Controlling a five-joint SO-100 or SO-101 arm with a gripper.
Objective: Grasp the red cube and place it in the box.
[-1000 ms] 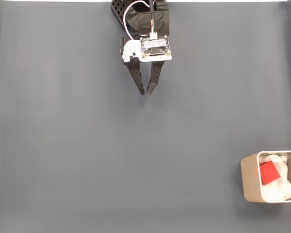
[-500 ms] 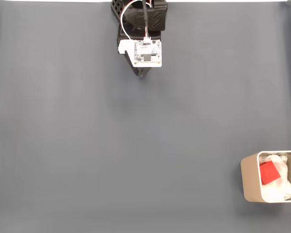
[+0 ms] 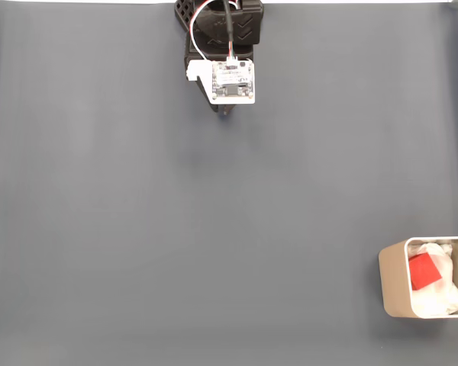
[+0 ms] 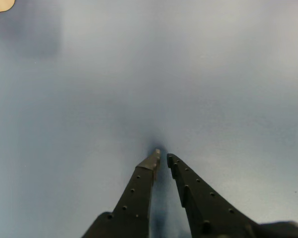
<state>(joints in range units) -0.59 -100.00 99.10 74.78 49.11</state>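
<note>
The red cube (image 3: 422,272) sits inside the box (image 3: 392,278), down in the near right corner of the fixed view, resting on crumpled white lining (image 3: 441,286). It lies against the box's left wall, its edges turned clearly off the wall's line. A cube has no long axis to speak of; the face showing is a plain matte red square. The box itself is cut off by the right edge of the picture, so its long axis cannot be judged; the wall that shows runs near to far, with rounded corners.

The gripper (image 3: 226,113) is well apart from the cube, at the far side of the grey mat (image 3: 137,229), a little left of centre. The arm is folded up under a small white circuit board (image 3: 233,80) with a white cable (image 3: 206,23) looping off it. Any print on that board is too small to read.

In the wrist view the gripper (image 4: 163,157) points down at bare mat, with the two black fingers (image 4: 139,191) drawn nearly together, only a thin gap between the tips and nothing between them. A pale tan corner (image 4: 0,5) shows at the top left of that view; what it belongs to I cannot tell.
</note>
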